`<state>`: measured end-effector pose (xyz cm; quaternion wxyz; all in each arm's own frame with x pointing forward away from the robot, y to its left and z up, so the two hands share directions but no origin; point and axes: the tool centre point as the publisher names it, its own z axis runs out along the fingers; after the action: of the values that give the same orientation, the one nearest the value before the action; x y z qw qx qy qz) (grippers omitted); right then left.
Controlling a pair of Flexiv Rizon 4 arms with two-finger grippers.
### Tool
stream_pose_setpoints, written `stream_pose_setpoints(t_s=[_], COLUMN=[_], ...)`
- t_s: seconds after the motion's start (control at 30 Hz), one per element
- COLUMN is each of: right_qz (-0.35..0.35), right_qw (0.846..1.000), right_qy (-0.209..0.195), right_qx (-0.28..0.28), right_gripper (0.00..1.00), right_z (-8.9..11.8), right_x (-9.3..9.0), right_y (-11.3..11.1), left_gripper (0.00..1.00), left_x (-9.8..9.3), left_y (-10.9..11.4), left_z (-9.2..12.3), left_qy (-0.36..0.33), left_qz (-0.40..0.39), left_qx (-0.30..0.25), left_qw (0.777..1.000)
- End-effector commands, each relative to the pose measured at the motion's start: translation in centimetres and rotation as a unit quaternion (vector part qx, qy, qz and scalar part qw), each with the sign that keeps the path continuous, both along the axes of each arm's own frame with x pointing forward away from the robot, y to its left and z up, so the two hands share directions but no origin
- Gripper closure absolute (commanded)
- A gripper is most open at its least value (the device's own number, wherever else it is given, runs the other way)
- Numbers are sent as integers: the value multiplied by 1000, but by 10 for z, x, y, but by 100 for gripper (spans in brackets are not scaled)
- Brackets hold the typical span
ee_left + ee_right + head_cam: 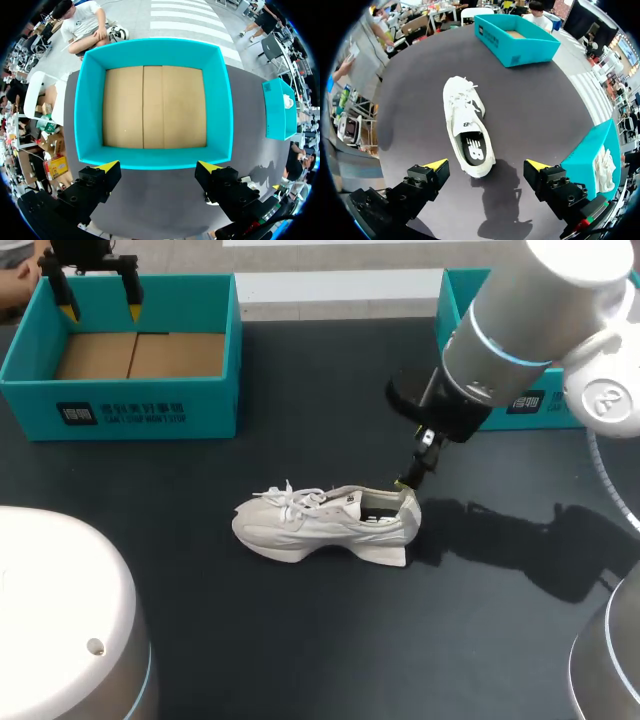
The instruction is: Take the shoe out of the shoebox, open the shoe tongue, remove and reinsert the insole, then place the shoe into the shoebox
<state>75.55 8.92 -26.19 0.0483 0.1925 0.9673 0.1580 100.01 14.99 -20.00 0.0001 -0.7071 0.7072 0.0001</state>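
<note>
**A:** Two questions. What are the fingers doing, and where's the shoe?

**B:** The right end effector (pixel 486 164) has its fingers apart with nothing between them. The shoe (pixel 467 130) lies just ahead of it on the counter (pixel 530 100), upright on its sole, with the heel nearest the fingers and the toe pointing away. The left end effector (pixel 157 165) is also spread and empty, hanging over the near wall of the shoebox (pixel 89 110), well apart from the shoe.

**A:** How will the shoe handle?

**B:** Light, I'd judge. The upper looks soft and would give under a pinch, while the sole and heel collar look firmer. I'd grip across the heel collar or the sole's sides, never the loose laces (pixel 460 95).

**A:** And the insole?

**B:** The insole (pixel 474 148) shows dark in the opening, behind the tongue (pixel 463 120). It's likely thin and floppy, so pinch its heel edge and peel slowly while the other arm pins the shoe down.

**A:** Anything beside the right fingers?

**B:** A second box (pixel 590 160) holding something white, possibly another shoe. I can't tell.
</note>
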Motion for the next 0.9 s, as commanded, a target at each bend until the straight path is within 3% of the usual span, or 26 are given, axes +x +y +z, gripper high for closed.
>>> stream_pose_setpoints(t_s=[0.03, 0.17, 0.9], right_qz=[181, 206, 206], right_qw=[961, 948, 948], right_qy=[74, 67, 67], right_qx=[196, 232, 232], right_gripper=[0, 0, 0], right_z=[-14, -23, -23], right_x=[-5, -7, -7], right_y=[-25, -29, -29], left_gripper=[0, 0, 0], left_x=[0, 0, 0], left_y=[0, 0, 0], left_z=[0, 0, 0], left_qy=[0, 0, 0], left_qz=[0, 0, 0], left_qx=[0, 0, 0], left_qw=[1000, 1000, 1000])
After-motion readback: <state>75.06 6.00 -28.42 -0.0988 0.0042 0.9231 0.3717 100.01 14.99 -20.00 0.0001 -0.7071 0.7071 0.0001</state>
